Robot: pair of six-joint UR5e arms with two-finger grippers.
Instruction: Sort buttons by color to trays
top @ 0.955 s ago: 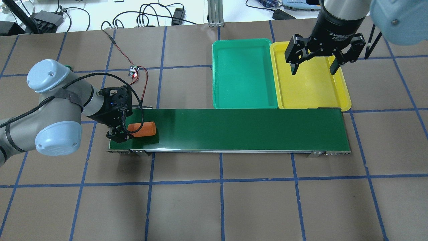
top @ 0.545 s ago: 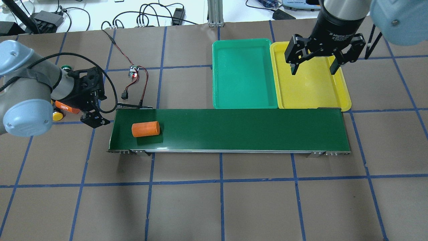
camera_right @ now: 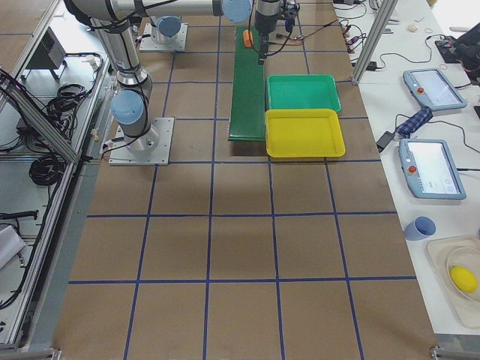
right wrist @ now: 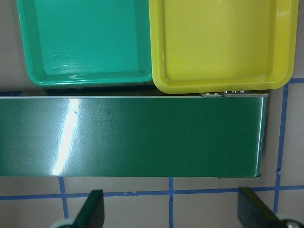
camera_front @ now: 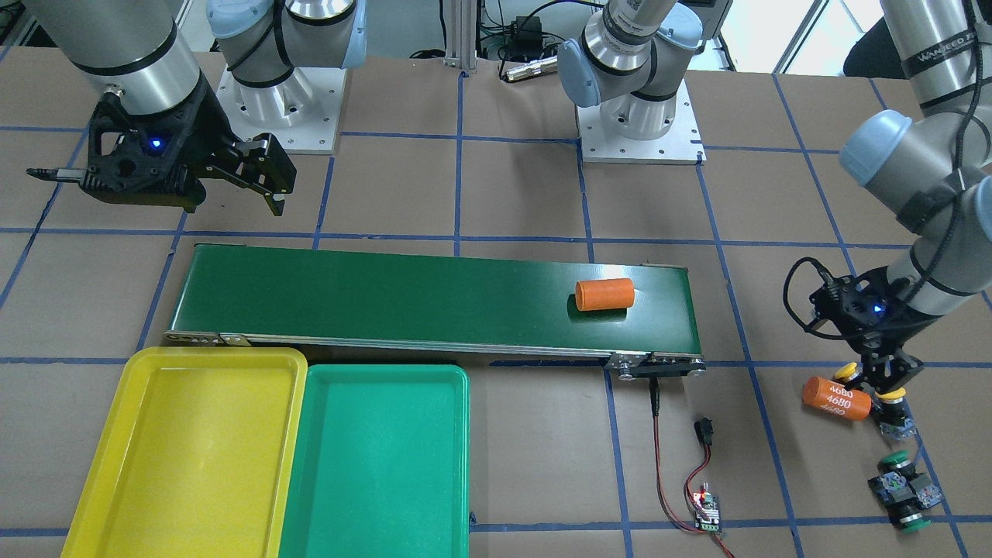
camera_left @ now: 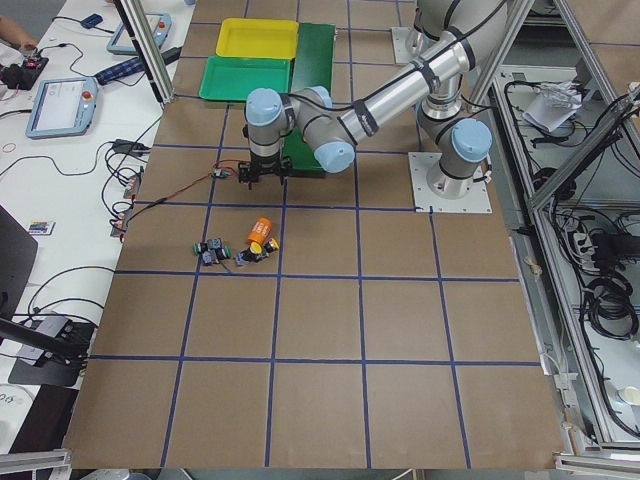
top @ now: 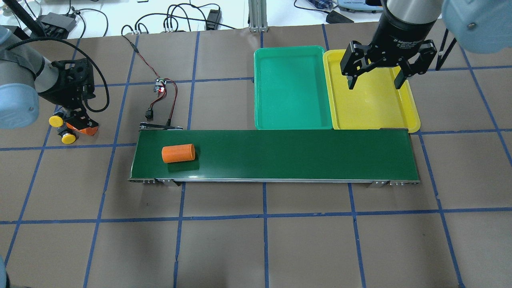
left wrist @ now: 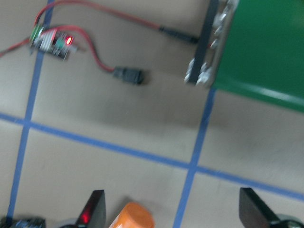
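Observation:
Two yellow-capped buttons [top: 69, 138] lie on the table left of the belt, beside an orange cylinder printed "4680" [camera_front: 837, 398]. Two green-capped buttons [camera_front: 899, 488] lie just beyond them; the left arm hides them in the overhead view. My left gripper [top: 74, 120] is open and empty, low over the 4680 cylinder and the yellow buttons. My right gripper [top: 374, 82] is open and empty above the yellow tray [top: 372, 108]. The green tray [top: 294, 92] sits next to it. Both trays hold nothing.
A long dark-green conveyor belt [top: 288, 156] runs in front of the trays and carries a plain orange cylinder [top: 178, 153] near its left end. A small circuit board with a red light [top: 161, 86] and its wires lie behind that end.
My left gripper has pulled away from the orange cylinder on the belt and moved left to the buttons. The cylinder has drifted a little right. The right arm has not moved.

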